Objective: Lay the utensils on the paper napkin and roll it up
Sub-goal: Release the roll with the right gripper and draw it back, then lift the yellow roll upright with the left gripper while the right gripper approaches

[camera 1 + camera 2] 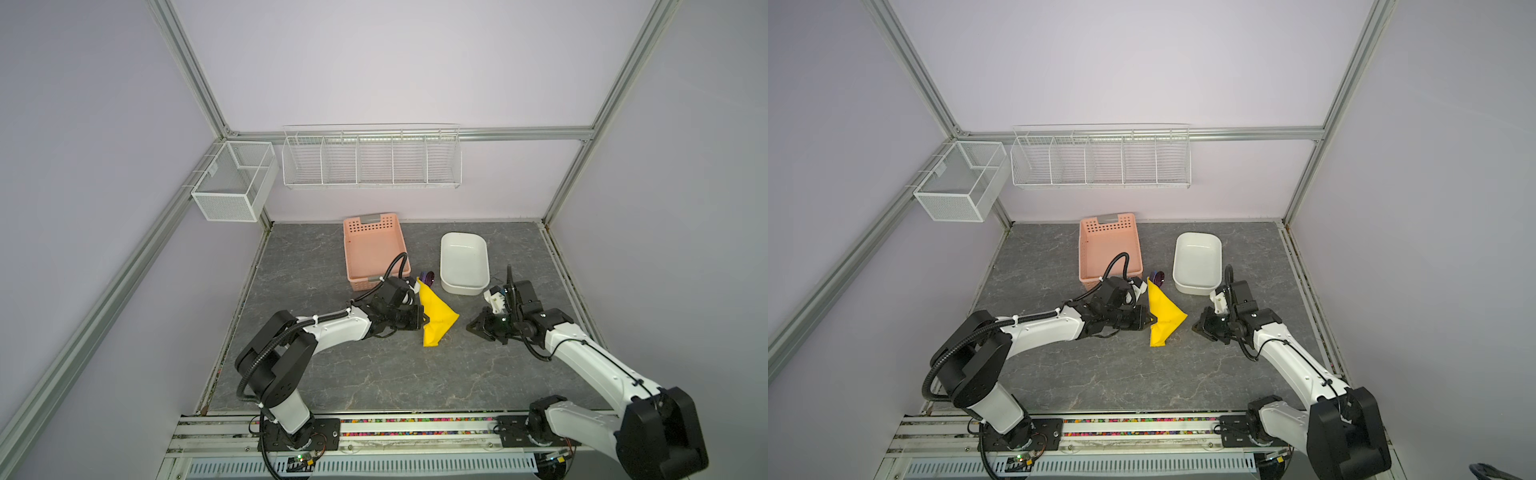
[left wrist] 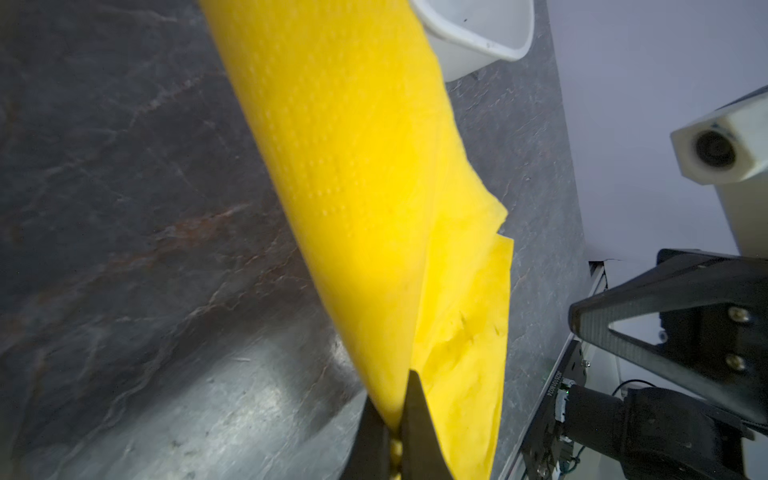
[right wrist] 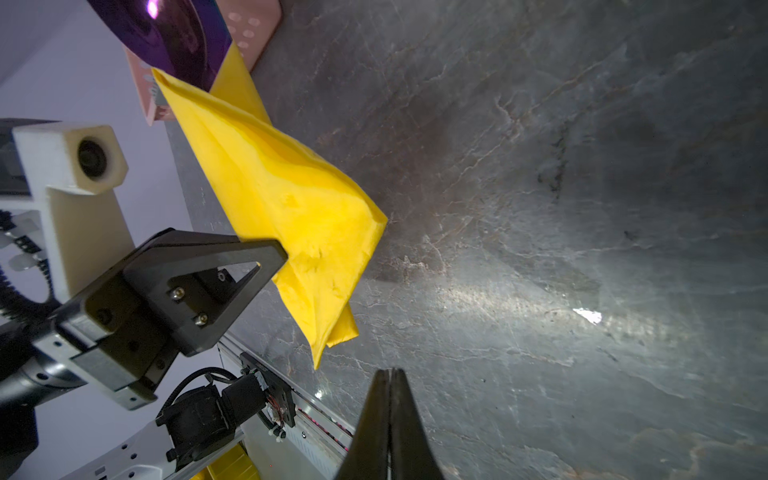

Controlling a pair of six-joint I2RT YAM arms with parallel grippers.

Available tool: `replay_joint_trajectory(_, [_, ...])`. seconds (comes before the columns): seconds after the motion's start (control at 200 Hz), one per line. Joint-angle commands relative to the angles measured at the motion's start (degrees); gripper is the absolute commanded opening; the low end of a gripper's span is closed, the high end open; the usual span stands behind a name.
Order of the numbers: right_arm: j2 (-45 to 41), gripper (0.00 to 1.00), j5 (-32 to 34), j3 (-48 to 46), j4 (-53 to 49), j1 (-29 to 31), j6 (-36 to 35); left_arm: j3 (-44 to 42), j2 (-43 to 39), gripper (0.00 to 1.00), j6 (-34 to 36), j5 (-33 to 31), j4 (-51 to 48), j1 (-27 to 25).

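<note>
Right wrist view: right jaws are sitting pressed together with nothing between them, low over the bare counter (image 3: 540,208). They are hanging just short of the napkin (image 3: 291,199) and not touching it. In both top views the right arm (image 1: 582,353) is standing angled in from the near right and the left arm (image 1: 332,328) from the near left.

Left wrist view: left jaws are pinching the napkin's left edge about midway along, with a fold of yellow paper showing between the tips.

Napkin is held up off the counter between the two sets of jaws. It is folded over into a loose, part-formed roll, with one corner flap sticking out right toward the right jaws.

Long axis is running near to far. The near end is pointing back at the robot's base. The far end is leaning slightly left and pointing at the gap between basket (image 1: 361,284) and tub (image 1: 463,286).

Utensils (image 1: 428,277): only glossy purple heads are showing, poking out of the far end. Handles are hidden in the paper, so I cannot tell how many are inside.

Judgement: placing is looking done and rolling is in hand, perhaps half formed. The next move is calling for the left jaws to hold the bundle up while the right jaws open and come to take it. The right jaws are likely needing to take the loose corner so the heads are not sliding out.
</note>
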Motion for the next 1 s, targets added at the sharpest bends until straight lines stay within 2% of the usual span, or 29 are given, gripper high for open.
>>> replay_joint_trajectory(0.0, [-4.9,0.09,-0.7,1.6,2.7,-0.4,-1.3,2.0,-4.8,0.0,3.5,-1.1,2.9,0.4])
replay_joint_trajectory(0.13, [-11.0,0.2,-3.1,2.0,7.7,-0.2,-0.6,6.3,-9.4,0.0,7.7,-1.9,0.6,0.4])
replay_joint_trajectory(0.32, [-18.8,0.5,-5.0,0.5,21.1,1.1,2.3,14.0,-14.1,0.0,12.5,-2.0,-1.9,0.4])
replay_joint_trajectory(0.495, [-18.2,0.79,-7.1,2.5,33.4,4.5,4.1,18.7,-16.2,0.0,14.1,-1.2,-1.3,0.3])
replay_joint_trajectory(0.57, [-16.1,0.86,-6.8,4.8,35.3,6.7,3.5,21.2,-16.4,0.0,15.1,-1.2,-3.3,-0.2])
replay_joint_trajectory(0.78, [-9.6,0.91,-5.8,9.5,38.1,9.4,2.0,23.5,-17.6,0.0,14.5,-0.2,-3.5,-0.5])
replay_joint_trajectory(0.995, [-5.1,0.85,-8.0,10.7,41.2,10.0,1.0,23.6,-18.9,0.0,13.0,1.0,-2.5,-0.6])
